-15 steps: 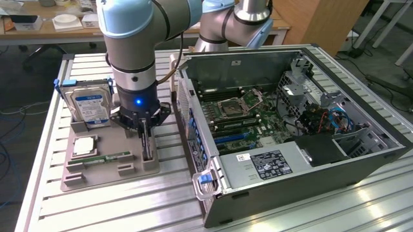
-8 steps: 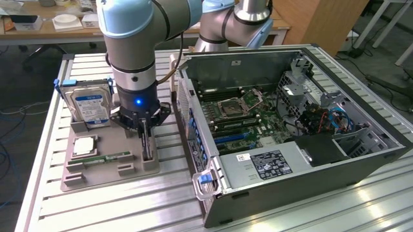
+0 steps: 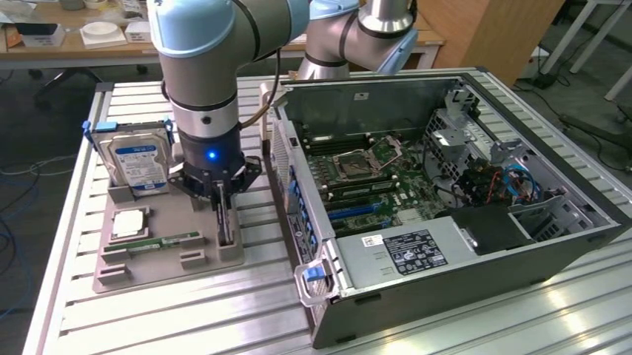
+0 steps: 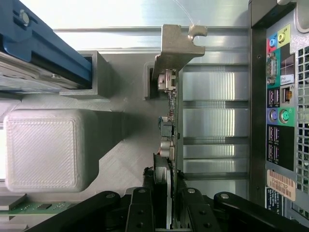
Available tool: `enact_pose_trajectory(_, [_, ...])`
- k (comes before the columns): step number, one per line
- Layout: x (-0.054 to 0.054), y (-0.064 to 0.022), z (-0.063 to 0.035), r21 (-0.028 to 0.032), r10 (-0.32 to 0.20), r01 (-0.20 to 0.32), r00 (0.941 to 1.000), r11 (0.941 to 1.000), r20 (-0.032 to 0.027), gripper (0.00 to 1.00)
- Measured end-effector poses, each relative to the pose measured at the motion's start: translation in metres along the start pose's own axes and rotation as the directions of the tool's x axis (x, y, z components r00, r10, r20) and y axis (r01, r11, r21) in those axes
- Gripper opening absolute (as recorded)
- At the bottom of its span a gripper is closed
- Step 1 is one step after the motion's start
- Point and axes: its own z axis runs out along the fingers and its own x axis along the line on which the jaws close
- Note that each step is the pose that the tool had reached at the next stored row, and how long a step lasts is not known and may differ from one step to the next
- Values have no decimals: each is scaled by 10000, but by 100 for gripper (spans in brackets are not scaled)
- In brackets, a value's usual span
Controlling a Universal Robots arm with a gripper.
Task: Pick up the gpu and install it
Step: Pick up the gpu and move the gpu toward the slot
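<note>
The gpu (image 4: 173, 116) stands on edge in a slot of the grey holder tray (image 3: 163, 270) on the table (image 3: 197, 322), beside the open computer case (image 3: 553, 244). The gripper (image 4: 166, 181) is clamped on its upper edge, one finger on each face. A good lift would probably go straight up without tilting, so the card slides free of the slot.

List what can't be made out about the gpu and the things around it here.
- gpu: in the exterior view it is partly hidden by the gripper. The wrist view sees it edge-on, so its faces are hidden.
- memory stick: wrist view, cut off by the picture's edge.
- hard drive: exterior view, label text too small to read.
</note>
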Motion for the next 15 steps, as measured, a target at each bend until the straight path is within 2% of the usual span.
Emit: enact_pose_trajectory(15, [1,7,-160,-2,-1,1,10000,10000,-1,27])
